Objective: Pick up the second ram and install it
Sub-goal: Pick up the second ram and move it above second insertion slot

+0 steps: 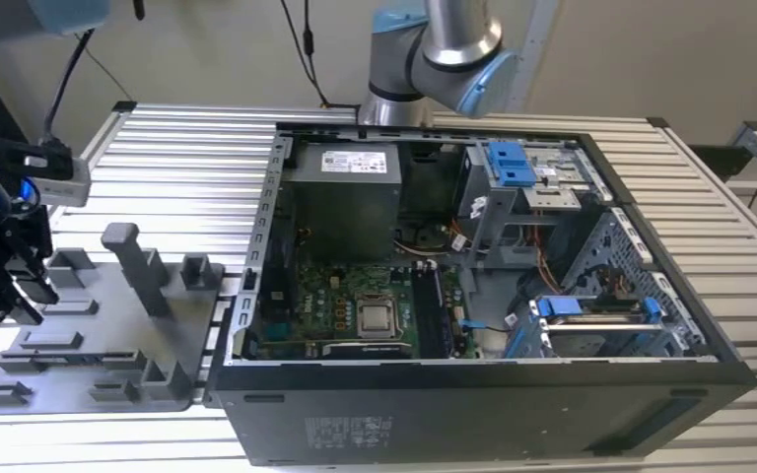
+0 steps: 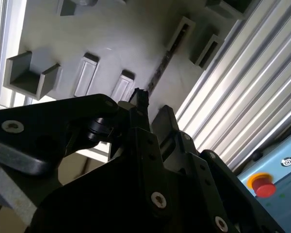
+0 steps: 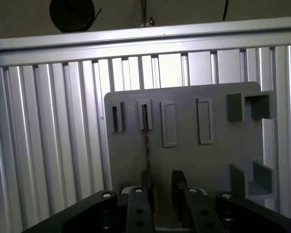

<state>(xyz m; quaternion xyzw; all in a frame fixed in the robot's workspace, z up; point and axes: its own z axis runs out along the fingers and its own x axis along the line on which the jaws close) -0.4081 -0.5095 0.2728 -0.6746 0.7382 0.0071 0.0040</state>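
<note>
Black gripper (image 3: 161,178) fingers stand spread apart, clasping nothing, close by the second ram (image 3: 146,141), which sits on edge in a narrow slot of the grey fixture plate (image 3: 213,160); slatted aluminium table (image 3: 53,145) underneath, open computer case (image 1: 511,404) beside

A ribbed, silver aluminium slatted table (image 1: 169,148) carries everything here. A flat grey plastic fixture plate (image 1: 83,367) with raised blocks and slots lies toward the table's edge at the exterior view's left. Just beside it, a large black metal computer case (image 1: 484,419) lies on its side with its open side up, filling the middle of the table.
</note>
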